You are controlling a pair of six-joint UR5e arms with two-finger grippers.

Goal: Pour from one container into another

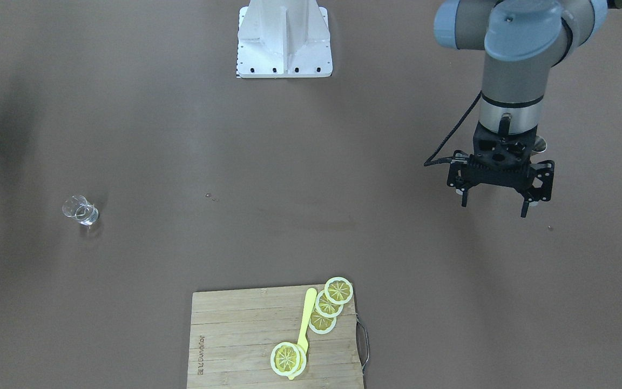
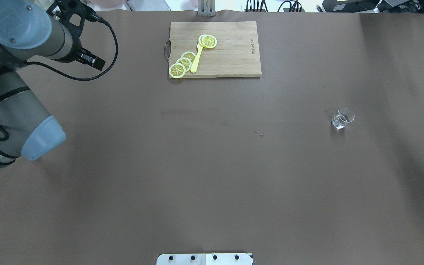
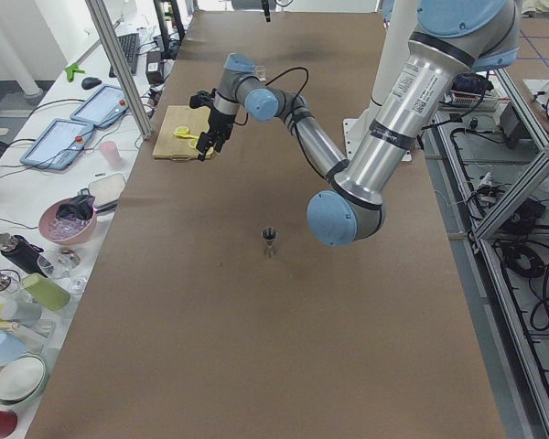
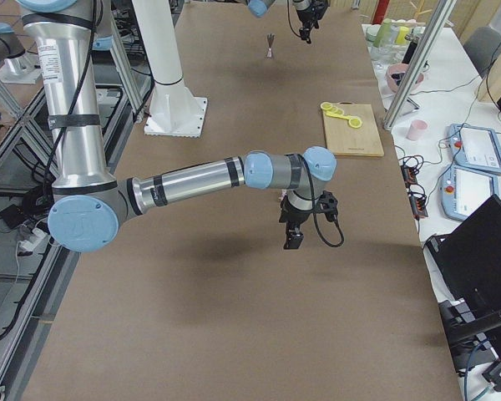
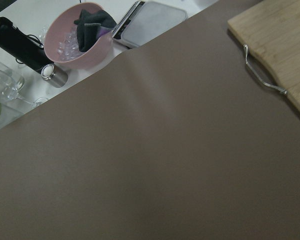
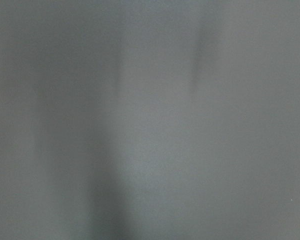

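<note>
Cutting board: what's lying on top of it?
On the cutting board: three overlapping lemon slices, a yellow utensil, and another slice stack covering its head, so fork or spoon cannot be told.

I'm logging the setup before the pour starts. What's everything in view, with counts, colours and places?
glass beaker: one, clear, right half of the table.
jigger: one, metal, left half of the table.
cutting board: one, wooden, far edge of the table, middle.
lemon slices: at least four, yellow, on the board.
utensil: one, yellow, on the board among the slices.
bowl: one, pink, off the table's far edge.
left tool: one, black, open and empty, above the table.
right tool: one, black, above the table; open.
</note>
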